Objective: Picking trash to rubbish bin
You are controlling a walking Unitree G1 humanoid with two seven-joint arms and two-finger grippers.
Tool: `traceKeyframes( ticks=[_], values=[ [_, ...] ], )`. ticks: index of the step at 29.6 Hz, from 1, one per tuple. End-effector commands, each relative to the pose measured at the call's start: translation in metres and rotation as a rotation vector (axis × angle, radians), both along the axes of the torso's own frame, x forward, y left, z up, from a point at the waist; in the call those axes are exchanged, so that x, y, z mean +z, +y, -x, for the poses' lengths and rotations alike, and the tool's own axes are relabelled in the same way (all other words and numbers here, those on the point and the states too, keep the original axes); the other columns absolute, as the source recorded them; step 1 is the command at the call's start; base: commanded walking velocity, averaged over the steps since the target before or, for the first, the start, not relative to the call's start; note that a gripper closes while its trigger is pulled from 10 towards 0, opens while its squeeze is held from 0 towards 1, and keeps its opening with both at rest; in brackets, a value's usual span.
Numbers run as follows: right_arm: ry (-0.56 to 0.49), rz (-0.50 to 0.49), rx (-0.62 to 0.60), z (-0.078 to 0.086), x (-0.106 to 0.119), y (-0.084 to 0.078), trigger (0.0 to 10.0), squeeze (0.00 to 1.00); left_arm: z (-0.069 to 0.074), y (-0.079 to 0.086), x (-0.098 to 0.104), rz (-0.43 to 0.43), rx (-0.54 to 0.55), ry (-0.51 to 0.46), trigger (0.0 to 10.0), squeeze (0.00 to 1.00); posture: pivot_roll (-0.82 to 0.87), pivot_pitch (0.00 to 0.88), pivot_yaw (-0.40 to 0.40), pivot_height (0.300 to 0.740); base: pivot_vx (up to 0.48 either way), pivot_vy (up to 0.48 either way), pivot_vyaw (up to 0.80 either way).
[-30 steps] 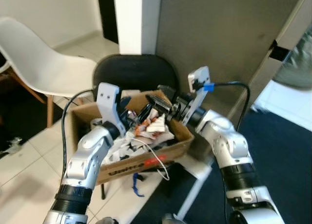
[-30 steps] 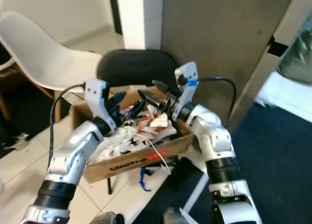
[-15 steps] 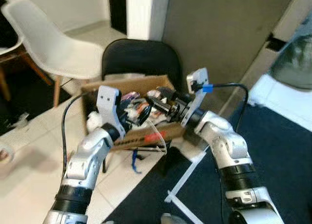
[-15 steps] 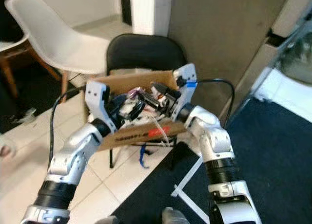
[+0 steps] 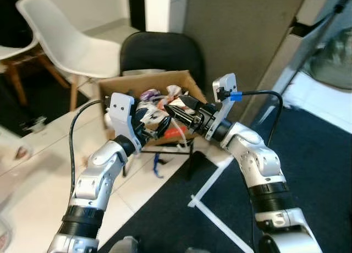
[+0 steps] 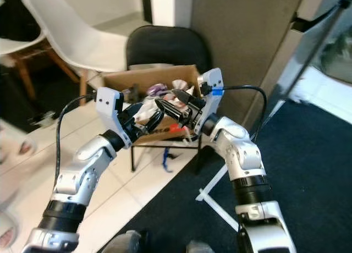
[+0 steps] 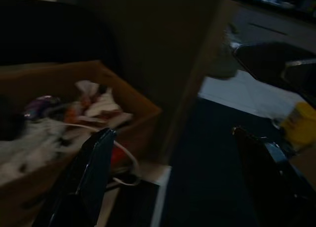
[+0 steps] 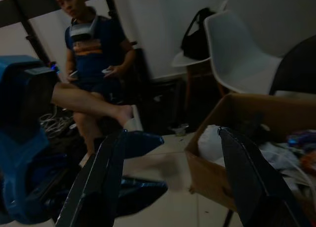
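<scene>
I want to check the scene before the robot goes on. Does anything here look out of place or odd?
The rubbish bin is a cardboard box resting on the seat of a black chair, not on the floor. It is heaped with trash, and a white cord hangs over its front wall.

You have a cardboard box [image 6: 165,77] full of crumpled trash [image 6: 157,96] sitting on a black chair [image 6: 165,47]. Both arms reach toward it: the left claw [image 6: 147,114] and the right claw [image 6: 175,105] hover in front of its near wall, each with fingers apart. A white chair [image 6: 71,27] stands to the left, on the tiled floor [image 6: 137,187].
</scene>
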State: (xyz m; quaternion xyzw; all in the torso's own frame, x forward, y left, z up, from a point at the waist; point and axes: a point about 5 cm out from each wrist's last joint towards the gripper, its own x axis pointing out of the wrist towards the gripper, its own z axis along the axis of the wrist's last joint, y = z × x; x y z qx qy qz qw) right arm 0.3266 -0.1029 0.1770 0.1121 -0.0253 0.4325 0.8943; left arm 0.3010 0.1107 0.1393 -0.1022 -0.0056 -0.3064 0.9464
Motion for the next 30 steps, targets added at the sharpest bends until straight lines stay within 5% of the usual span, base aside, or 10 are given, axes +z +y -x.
traceKeyframes(
  ticks=[1, 30],
  values=[
    [0.002, -0.006, -0.014, -0.0005, 0.0005, -0.0031, 10.0, 0.0, 0.0002, -0.0037, -0.0013, -0.001, -0.016, 0.004, 10.0, 0.0, -0.03, 0.0, -0.047, 0.74, -0.368, 0.0, 0.0],
    [0.003, -0.002, -0.013, -0.0006, 0.0009, -0.0029, 10.0, 0.0, 0.0003, -0.0041, -0.0006, 0.001, -0.018, 0.002, 10.0, 0.0, -0.04, 0.0, -0.049, 0.74, -0.373, 0.0, 0.0]
  ],
)
